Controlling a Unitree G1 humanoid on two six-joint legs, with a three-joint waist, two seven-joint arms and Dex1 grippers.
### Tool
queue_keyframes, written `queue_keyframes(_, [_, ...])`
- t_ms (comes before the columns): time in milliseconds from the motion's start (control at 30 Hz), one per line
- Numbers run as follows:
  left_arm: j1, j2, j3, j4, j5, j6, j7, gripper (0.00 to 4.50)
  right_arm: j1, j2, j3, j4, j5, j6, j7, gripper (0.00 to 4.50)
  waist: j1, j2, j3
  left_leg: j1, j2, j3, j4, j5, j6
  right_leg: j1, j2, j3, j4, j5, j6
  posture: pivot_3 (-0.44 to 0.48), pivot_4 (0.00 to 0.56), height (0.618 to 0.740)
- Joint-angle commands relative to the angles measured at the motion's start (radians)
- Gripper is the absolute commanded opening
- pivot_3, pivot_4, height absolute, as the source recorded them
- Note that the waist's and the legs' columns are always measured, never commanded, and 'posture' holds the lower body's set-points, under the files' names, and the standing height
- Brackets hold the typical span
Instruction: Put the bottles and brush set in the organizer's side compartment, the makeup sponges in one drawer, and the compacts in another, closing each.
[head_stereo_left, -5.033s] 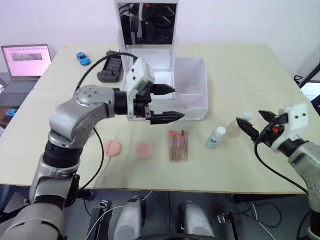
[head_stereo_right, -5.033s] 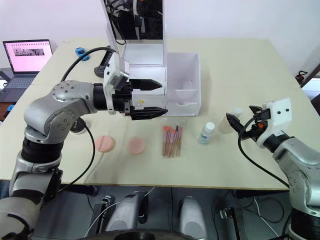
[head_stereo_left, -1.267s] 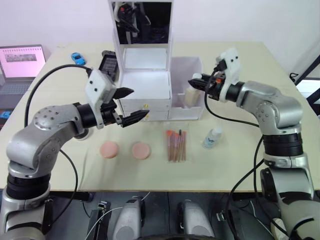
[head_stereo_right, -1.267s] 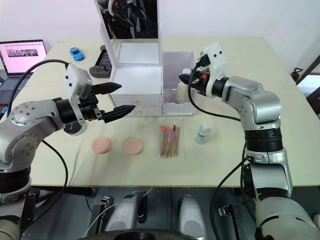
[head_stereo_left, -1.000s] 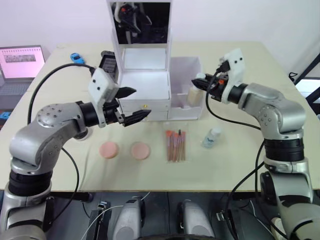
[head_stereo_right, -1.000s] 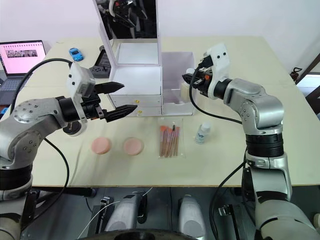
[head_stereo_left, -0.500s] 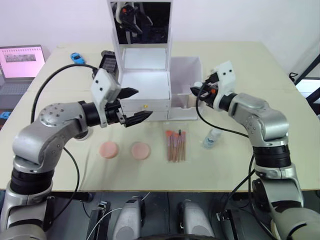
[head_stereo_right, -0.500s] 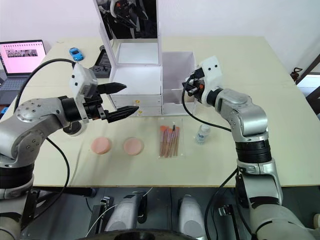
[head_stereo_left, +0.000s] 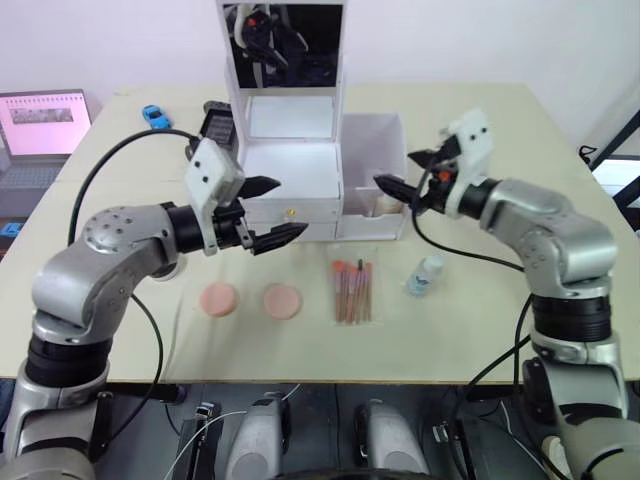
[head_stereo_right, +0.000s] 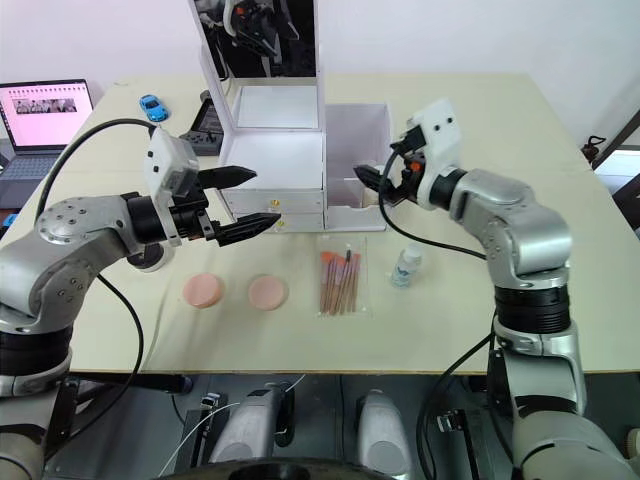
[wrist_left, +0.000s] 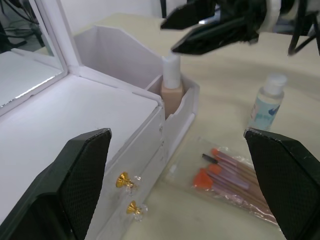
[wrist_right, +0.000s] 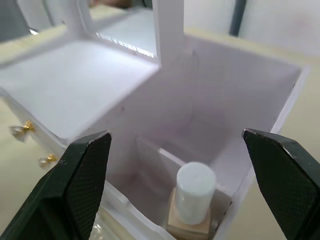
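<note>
Right wrist view looking down past wide-open, empty fingers at the beige bottle, standing upright in the front pocket of the side bin. Right gripper hovering just above that bin, holding nothing. Left gripper also hanging open and empty before the drawers of the organizer. Judging the next move: drawing back to the right, away from the bin, then reaching for the clear bottle standing on the table beside the brush packet. Two pink sponges lying near the table's front edge. Laptop sitting off to the left; toy car and remote resting behind.
</note>
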Motion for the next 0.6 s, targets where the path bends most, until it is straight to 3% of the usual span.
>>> queue_keyframes(33, [-0.007,-0.007,0.029,0.015,0.012,-0.039,0.007,4.50,0.046,-0.130,-0.066,-0.031,0.038,-0.126,0.202,4.48,0.003,0.000,0.000,0.000,0.000,0.000,0.000,0.000,0.000,0.000,0.000,0.000,-0.001,0.000,0.000,0.000,0.150,0.740])
queue_keyframes(233, [0.096,0.074,0.169,0.085,0.009,-0.120,-0.064,4.50,0.172,-0.293,-0.190,0.125,0.061,-0.253,0.398,4.48,-0.009,-0.001,0.001,0.000,0.000,0.002,-0.001,0.000,0.000,0.000,0.000,0.001,-0.002,0.000,0.000,0.000,0.150,0.740])
queue_keyframes(400, [0.244,0.224,0.307,0.179,0.044,-0.189,-0.177,4.50,0.329,-0.404,-0.266,0.315,0.017,-0.377,0.527,4.48,-0.003,-0.001,0.001,0.001,0.001,0.002,-0.002,0.000,0.000,0.000,0.000,0.001,-0.002,0.000,-0.001,0.000,0.150,0.740])
queue_keyframes(500, [0.345,0.317,0.409,0.274,0.090,-0.242,-0.238,4.50,0.458,-0.434,-0.337,0.461,0.001,-0.454,0.573,4.48,0.002,-0.003,0.001,0.001,0.001,0.002,-0.002,0.000,0.000,0.000,0.000,0.000,-0.004,-0.002,-0.004,0.000,0.150,0.740])
queue_keyframes(600, [0.455,0.367,0.497,0.325,0.108,-0.289,-0.313,4.50,0.487,-0.435,-0.359,0.557,-0.022,-0.547,0.571,4.48,-0.004,0.002,0.001,0.001,0.001,0.005,-0.004,-0.001,0.000,0.000,-0.002,0.001,-0.009,-0.002,-0.006,0.000,0.150,0.740])
